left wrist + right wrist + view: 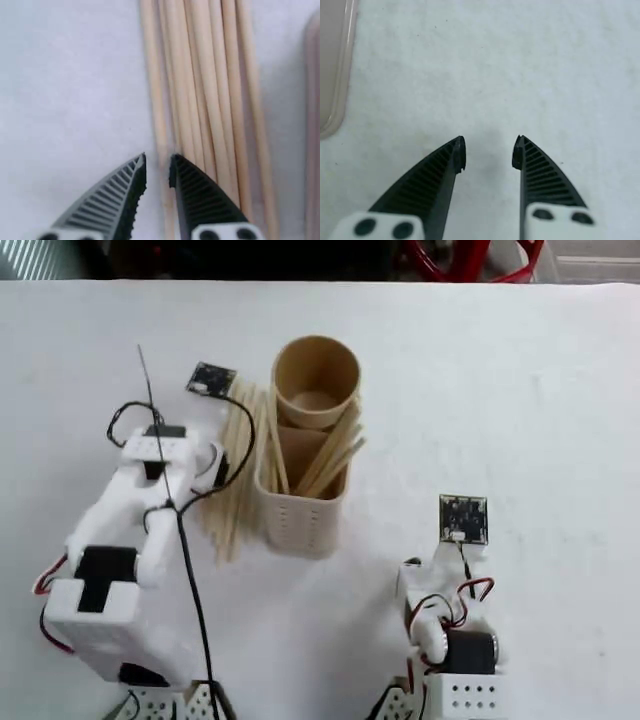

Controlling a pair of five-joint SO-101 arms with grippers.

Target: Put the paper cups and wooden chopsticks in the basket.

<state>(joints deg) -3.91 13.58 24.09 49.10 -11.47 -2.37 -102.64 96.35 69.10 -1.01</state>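
Pale wooden chopsticks (235,495) lie heaped beside your beige perforated basket (300,527), which holds a brown paper cup (315,390); your left gripper (157,167) sits over them, jaws narrowly parted; your right gripper (489,150) gapes above white table (520,60).

A white table (560,390) fills the scene; past its far edge, at one o'clock, sits a red hoop (470,255) (partly cut off).
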